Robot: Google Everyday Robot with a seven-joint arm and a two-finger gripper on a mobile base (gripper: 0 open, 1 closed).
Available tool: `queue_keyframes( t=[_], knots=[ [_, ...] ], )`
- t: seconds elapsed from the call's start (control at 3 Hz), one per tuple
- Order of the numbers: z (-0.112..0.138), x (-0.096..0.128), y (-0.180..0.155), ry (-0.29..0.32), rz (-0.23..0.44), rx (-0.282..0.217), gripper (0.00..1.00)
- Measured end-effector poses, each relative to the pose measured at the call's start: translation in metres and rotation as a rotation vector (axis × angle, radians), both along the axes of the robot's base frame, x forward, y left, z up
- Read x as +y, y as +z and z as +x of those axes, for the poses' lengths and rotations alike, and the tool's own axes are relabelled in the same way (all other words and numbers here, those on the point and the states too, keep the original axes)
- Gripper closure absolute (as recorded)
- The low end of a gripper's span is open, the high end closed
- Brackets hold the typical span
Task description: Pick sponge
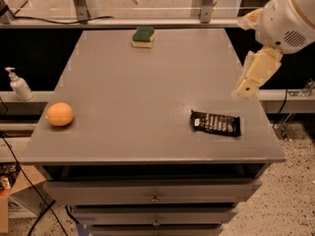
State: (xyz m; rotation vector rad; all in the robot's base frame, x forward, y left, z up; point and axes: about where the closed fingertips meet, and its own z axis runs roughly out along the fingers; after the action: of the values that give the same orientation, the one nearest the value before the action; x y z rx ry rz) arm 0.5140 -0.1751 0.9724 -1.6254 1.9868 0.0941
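Note:
The sponge (143, 36), a small block with a dark green top and pale yellow foam below, lies flat near the far edge of the grey table (133, 92), a little left of centre. My gripper (247, 86) hangs at the end of the cream-white arm (285, 18) over the table's right edge, far to the right of the sponge and nearer the front than it. It is a little above and behind a black snack wrapper (216, 123). It holds nothing that I can see.
An orange (60, 114) sits near the table's left front edge. A soap pump bottle (18, 84) stands on a ledge to the left. A metal rail with posts (78, 4) runs behind the table. Drawers (155, 195) are below the front edge.

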Motion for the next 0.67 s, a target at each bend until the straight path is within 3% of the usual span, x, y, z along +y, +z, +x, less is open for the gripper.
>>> queue_keyframes(
  t=[0.67],
  knots=[
    [0.055,0.044,-0.021,0.05,0.092,-0.015,0.0]
  ],
)
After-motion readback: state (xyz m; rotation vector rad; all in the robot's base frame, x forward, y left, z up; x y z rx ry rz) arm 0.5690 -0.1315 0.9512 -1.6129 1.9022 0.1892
